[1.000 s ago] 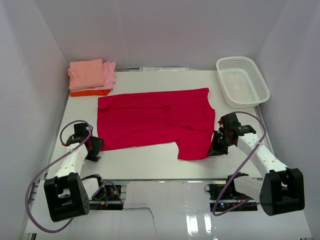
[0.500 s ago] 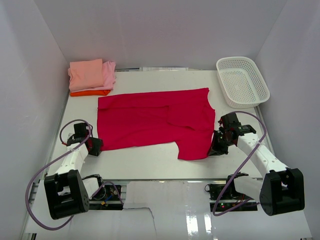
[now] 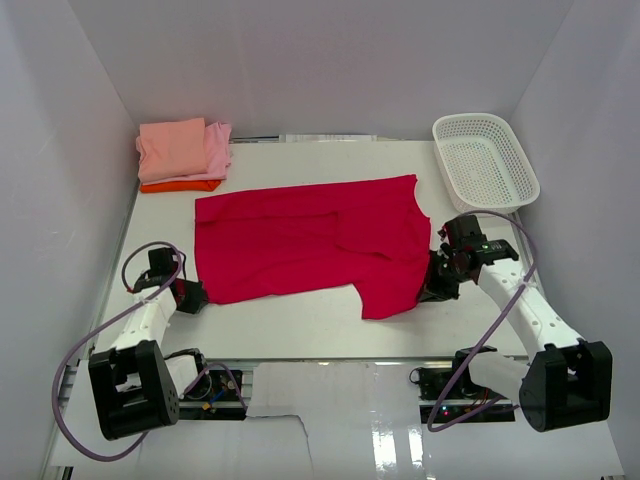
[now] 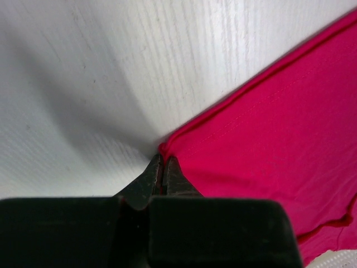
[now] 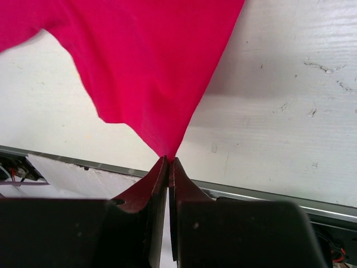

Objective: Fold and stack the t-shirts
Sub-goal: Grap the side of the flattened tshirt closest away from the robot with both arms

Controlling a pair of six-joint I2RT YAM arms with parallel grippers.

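A large crimson-red t-shirt point(image 3: 310, 240) lies spread across the middle of the table. At its near left corner my left gripper point(image 3: 203, 297) is shut on the cloth; the left wrist view shows the red corner point(image 4: 163, 148) pinched between the fingertips of that gripper point(image 4: 162, 162). My right gripper point(image 3: 422, 292) is shut on the shirt's near right edge, and the right wrist view has the red cloth point(image 5: 145, 72) drawn up in a point into the closed gripper point(image 5: 168, 160). A stack of folded t-shirts, salmon-pink point(image 3: 172, 147), light pink point(image 3: 218, 150) and orange point(image 3: 180, 186), sits at the back left.
A white lattice basket point(image 3: 486, 162) stands at the back right corner. White walls close in the table on the left, back and right. The table's near edge with a metal rail point(image 5: 262, 195) runs just below the right gripper.
The left gripper has closed on the shirt's near left corner. The right gripper has lifted slightly, pulling its edge of the shirt up.
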